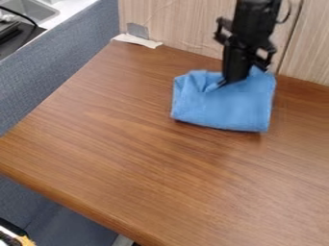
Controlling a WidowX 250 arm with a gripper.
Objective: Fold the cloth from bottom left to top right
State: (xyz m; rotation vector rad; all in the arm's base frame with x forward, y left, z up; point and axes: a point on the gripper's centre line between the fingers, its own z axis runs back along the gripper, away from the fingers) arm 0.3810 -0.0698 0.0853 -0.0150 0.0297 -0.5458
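Note:
The black gripper [233, 81] hangs down over the upper right of the table, its tip at the upper middle part of the blue cloth [225, 109]. Whether its tip pinches the fabric cannot be made out. The cloth lies bunched into a rough rectangle, with creases and a raised fold at its upper left, beside the gripper. Its lower edge runs fairly straight, and part of its upper edge is hidden behind the gripper.
The brown wooden table [128, 144] meets a light wood panel [186, 24] along the back. A strip of whitish tape [137, 41] lies at the back left corner. A blue-grey partition [57, 72] borders the table's left side.

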